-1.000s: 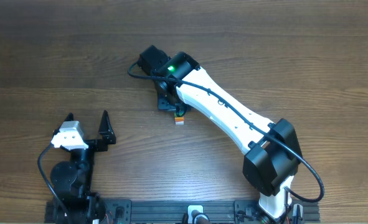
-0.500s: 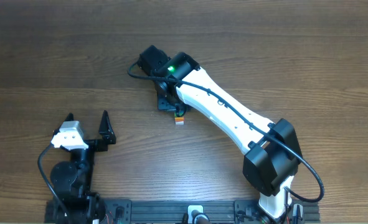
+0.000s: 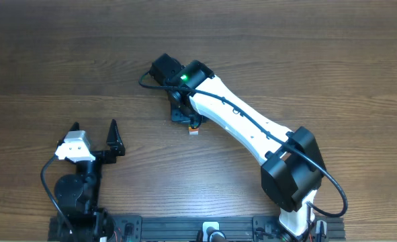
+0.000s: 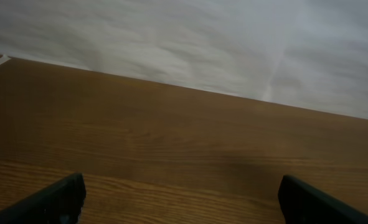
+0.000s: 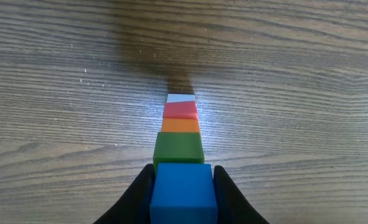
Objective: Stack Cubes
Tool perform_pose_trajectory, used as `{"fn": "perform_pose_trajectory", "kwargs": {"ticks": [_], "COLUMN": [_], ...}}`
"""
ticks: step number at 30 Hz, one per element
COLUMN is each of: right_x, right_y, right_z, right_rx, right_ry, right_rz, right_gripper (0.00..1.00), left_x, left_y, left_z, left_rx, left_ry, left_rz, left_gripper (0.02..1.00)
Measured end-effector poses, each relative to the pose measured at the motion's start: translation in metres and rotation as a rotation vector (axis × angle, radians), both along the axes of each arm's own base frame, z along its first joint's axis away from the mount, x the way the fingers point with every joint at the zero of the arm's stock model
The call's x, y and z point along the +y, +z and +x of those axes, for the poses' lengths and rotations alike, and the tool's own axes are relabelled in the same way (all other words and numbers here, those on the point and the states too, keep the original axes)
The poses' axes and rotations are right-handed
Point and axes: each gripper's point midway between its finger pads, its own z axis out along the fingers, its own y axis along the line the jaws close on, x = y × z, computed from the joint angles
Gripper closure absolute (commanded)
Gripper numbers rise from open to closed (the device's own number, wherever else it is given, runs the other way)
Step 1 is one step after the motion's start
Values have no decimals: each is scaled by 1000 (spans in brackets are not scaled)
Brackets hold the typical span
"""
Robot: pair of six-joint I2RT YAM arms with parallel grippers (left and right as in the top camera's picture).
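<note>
The right wrist view looks straight down a tower of cubes. The blue cube (image 5: 184,194) is on top, and under it come a green cube (image 5: 179,148), an orange cube (image 5: 180,125), a red cube (image 5: 180,110) and a white cube (image 5: 180,98) at the bottom. My right gripper (image 5: 184,177) is shut on the blue cube, one finger on each side. In the top view the right gripper (image 3: 183,113) sits mid-table, with a bit of the tower (image 3: 193,130) showing below it. My left gripper (image 3: 95,129) is open near its base, with nothing between its fingers.
The wooden tabletop (image 3: 319,81) lies bare all around the tower. A white wall (image 4: 202,43) rises behind the table's far edge in the left wrist view.
The right arm's wrist has shifted slightly in the top view, still over the tower. The left arm has not moved.
</note>
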Motion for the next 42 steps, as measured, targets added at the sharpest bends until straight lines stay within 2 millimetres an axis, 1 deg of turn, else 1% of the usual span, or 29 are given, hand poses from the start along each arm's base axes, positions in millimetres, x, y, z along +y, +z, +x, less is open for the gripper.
{"fn": "perform_pose_trajectory", "kwargs": {"ticks": [18, 22, 24, 25, 28, 29, 30, 31, 32, 35, 42], "right_x": [3, 3, 4, 4, 4, 4, 4, 4, 4, 4, 7], "right_y": [0, -3, -3, -3, -3, -3, -4, -5, -7, -10, -10], "right_z": [1, 1, 1, 1, 1, 2, 2, 2, 2, 1, 3], "right_rx": [-10, -4, -3, -4, -4, -5, -4, -3, 2, 9, 2], "right_ry": [3, 4, 4, 4, 4, 4, 1, 2, 5, 3, 5], "right_rz": [9, 4, 4, 4, 4, 5, 4, 2, -1, -4, 3], "right_gripper": [989, 989, 969, 925, 700, 575, 496, 215, 7, 7, 9], "left_x": [0, 0, 0, 0, 0, 0, 0, 0, 0, 0, 0], "left_y": [0, 0, 0, 0, 0, 0, 0, 0, 0, 0, 0], "left_z": [0, 0, 0, 0, 0, 0, 0, 0, 0, 0, 0], "left_rx": [0, 0, 0, 0, 0, 0, 0, 0, 0, 0, 0], "left_ry": [0, 0, 0, 0, 0, 0, 0, 0, 0, 0, 0], "left_rz": [0, 0, 0, 0, 0, 0, 0, 0, 0, 0, 0], "left_gripper": [18, 18, 18, 18, 18, 18, 18, 18, 18, 18, 18]}}
